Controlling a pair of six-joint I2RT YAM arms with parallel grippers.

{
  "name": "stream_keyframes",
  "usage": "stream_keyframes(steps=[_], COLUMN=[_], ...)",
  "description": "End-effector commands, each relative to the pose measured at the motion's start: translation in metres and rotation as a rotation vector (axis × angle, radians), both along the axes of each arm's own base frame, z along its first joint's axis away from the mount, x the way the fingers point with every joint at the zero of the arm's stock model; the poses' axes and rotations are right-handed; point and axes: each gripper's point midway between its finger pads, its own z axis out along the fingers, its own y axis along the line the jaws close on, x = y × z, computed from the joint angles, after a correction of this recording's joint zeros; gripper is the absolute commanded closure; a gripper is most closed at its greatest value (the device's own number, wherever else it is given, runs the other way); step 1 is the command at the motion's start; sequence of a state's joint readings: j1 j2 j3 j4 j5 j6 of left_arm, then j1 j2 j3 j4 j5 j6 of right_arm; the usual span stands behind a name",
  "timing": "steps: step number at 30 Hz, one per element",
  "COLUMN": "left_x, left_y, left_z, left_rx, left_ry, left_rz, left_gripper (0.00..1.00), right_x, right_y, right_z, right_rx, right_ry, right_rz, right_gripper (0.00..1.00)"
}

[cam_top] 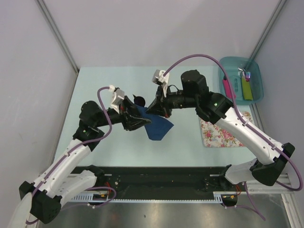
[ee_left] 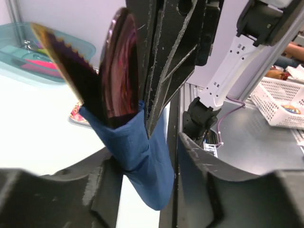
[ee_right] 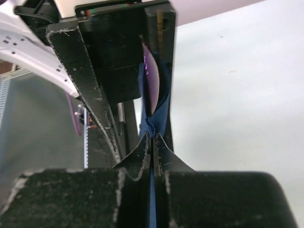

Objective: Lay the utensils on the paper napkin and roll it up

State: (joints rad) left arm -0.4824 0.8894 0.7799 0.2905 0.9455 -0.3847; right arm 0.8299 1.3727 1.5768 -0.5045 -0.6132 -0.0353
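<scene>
Matt navy paper napkin (ee_left: 142, 159) wraps a glossy purple plastic spoon (ee_left: 118, 71).

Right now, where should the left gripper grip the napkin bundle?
Probably the wrapped navy napkin below the spoon bowl and knife blade, left gripper straddling it from either side: there the paper hugs both utensils, clear of the right gripper pinching its edge.

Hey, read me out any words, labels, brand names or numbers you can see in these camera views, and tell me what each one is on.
None can be read in any view.
paper napkin: plain blue, no print.
floral mat: flower pattern only, no lettering.
white basket: something coloured lies inside, too blurred to tell whether it bears text.
</scene>
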Motion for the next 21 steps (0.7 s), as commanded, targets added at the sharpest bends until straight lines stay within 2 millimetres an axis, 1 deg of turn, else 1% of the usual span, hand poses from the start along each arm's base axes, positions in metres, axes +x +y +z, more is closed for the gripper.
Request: stream_keyframes(steps=[1, 2, 4, 5, 6, 7, 10, 12, 13, 14, 16, 17, 18, 19, 20, 21], left_x=[0.001, 0.002, 0.003, 0.004, 0.005, 0.005, 0.006, 0.006, 0.002, 0.000, -0.006, -0.008, -0.007, -0.007, -0.010, -0.007], left_y=[-0.001, -0.001, -0.001, -0.001, -0.002, -0.002, -0.002, -0.002, -0.002, -0.003, -0.002, -0.001, 0.002, 0.004, 0.005, 0.008], left_z=[0.014, 0.012, 0.011, 0.010, 0.010, 0.011, 0.011, 0.012, 0.014, 0.015, 0.017, 0.018, 0.020, 0.021, 0.023, 0.024], left_rx=[-0.034, -0.031, -0.032, -0.030, -0.030, -0.031, -0.031, -0.032, -0.038, -0.041, -0.046, -0.047, -0.053, -0.057, -0.059, -0.062], left_ry=[-0.033, -0.022, -0.014, -0.004, 0.001, -0.001, -0.001, -0.001, -0.009, -0.013, -0.028, -0.036, -0.054, -0.049, -0.054, -0.055], left_rz=[0.019, 0.023, 0.028, 0.028, 0.032, 0.029, 0.029, 0.022, 0.001, -0.022, -0.059, -0.067, -0.064, -0.068, -0.084, -0.079], left_gripper=[0.55, 0.61, 0.67, 0.76, 0.81, 0.90, 1.00, 1.00, 1.00, 1.00, 1.00, 1.00, 1.00, 1.00, 1.00, 1.00], right_x=[0.012, 0.015, 0.014, 0.013, 0.013, 0.011, 0.009, 0.006, 0.004, 0.005, 0.005, 0.010, 0.010, 0.009, 0.015, 0.010], right_y=[-0.008, -0.009, -0.009, -0.010, -0.010, -0.010, -0.012, -0.013, -0.013, -0.014, -0.018, -0.024, -0.028, -0.034, -0.041, -0.045], right_z=[0.037, 0.038, 0.040, 0.040, 0.040, 0.041, 0.042, 0.042, 0.041, 0.040, 0.036, 0.037, 0.036, 0.034, 0.031, 0.027], right_rx=[0.081, 0.083, 0.089, 0.089, 0.088, 0.094, 0.103, 0.107, 0.106, 0.102, 0.090, 0.088, 0.087, 0.072, 0.059, 0.047], right_ry=[-0.129, -0.136, -0.150, -0.153, -0.151, -0.150, -0.146, -0.148, -0.142, -0.136, -0.117, -0.113, -0.107, -0.094, -0.103, -0.098], right_rz=[-0.102, -0.119, -0.128, -0.126, -0.127, -0.125, -0.124, -0.113, -0.109, -0.109, -0.101, -0.115, -0.105, -0.104, -0.115, -0.088], right_gripper=[1.00, 1.00, 1.00, 1.00, 1.00, 1.00, 1.00, 1.00, 1.00, 0.82, 0.53, 0.30, 0.24, 0.20, 0.16, 0.16])
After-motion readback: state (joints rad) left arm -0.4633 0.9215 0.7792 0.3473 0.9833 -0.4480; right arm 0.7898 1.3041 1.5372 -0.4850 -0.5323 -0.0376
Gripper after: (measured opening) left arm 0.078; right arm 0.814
